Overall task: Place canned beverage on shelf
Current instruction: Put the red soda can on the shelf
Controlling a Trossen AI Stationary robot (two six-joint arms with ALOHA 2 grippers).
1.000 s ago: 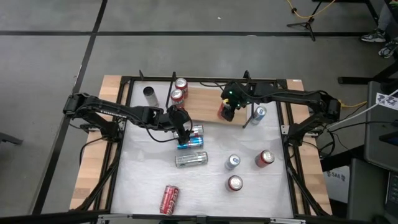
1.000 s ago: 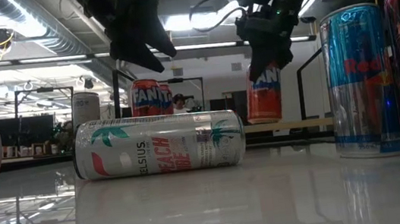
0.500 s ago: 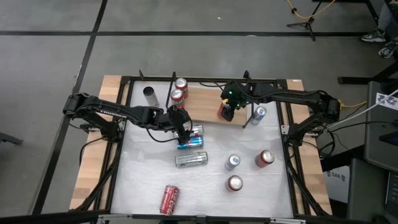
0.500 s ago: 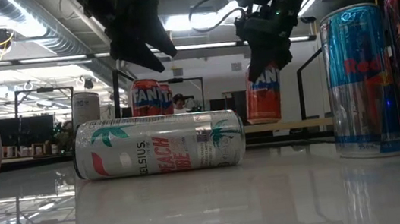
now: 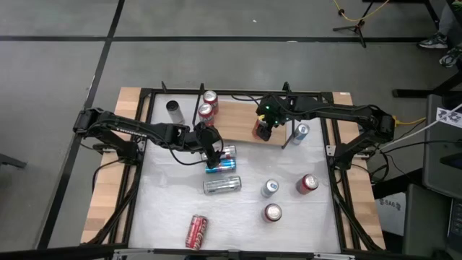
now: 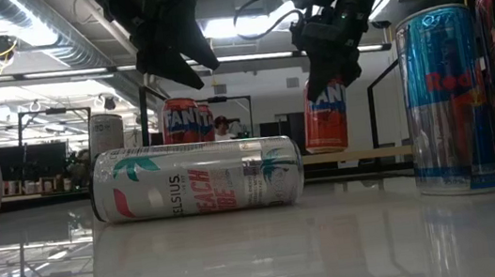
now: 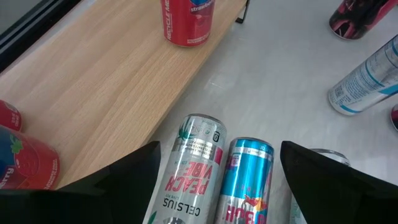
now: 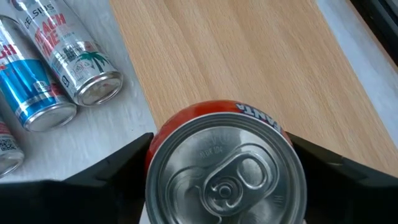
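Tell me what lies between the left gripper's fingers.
In the left wrist view, two lying cans: a silver can and a blue can, beside the shelf.

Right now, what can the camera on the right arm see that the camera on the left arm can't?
Only the right wrist view shows the silver top and pull tab of the red Fanta can between its fingers. Only the left wrist view shows two red cans at the shelf's other end and a black and pink can on the white table. Both show the wooden shelf and the lying Celsius can and blue can.
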